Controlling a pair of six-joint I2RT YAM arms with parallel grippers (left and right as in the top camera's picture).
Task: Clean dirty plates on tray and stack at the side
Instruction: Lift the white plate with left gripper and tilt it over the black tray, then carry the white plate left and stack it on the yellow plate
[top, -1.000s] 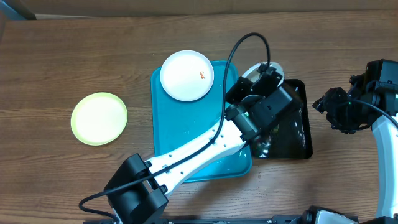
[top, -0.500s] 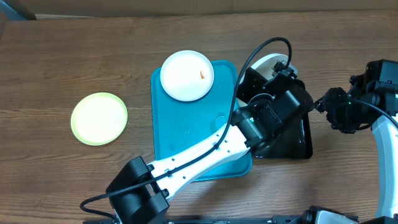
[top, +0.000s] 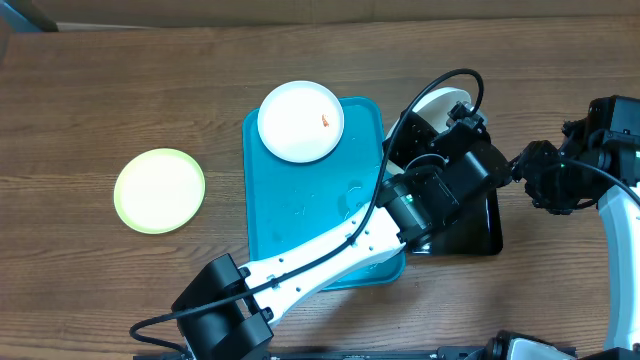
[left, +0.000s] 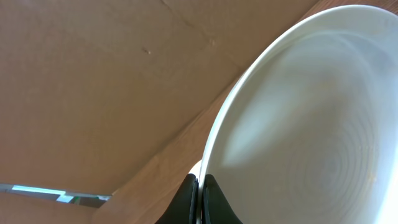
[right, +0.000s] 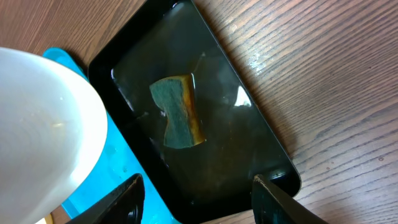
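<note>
The left arm (top: 330, 245) reached from its base at the near edge on a diagonal toward the far right. It crossed above the turquoise tray (top: 290, 220), with its wrist bent over the black tray (top: 485, 225). The left gripper (left: 200, 190) was clamped tight on the rim of a white plate (left: 298, 124), its two fingers pinched together with the edge between them. That plate was lifted and tilted steeply, almost on edge, above the far end of the black tray and just right of the turquoise tray's far right corner.

A second white plate (top: 300, 122) lay flat at the far left corner of the turquoise tray, overhanging the far rim, with a small orange-red smear (top: 325, 121) right of its centre. The yellow-green plate (top: 159, 190) lay on the wooden table (top: 100, 80), well apart to the left of the tray.

The right arm (top: 575, 170) stood folded at the right edge of the table. The right gripper (right: 196, 186) hung above the table just right of the black tray with its jaws apart and nothing between them. In that glossy tray lay a green-and-yellow sponge (right: 177, 112).
</note>
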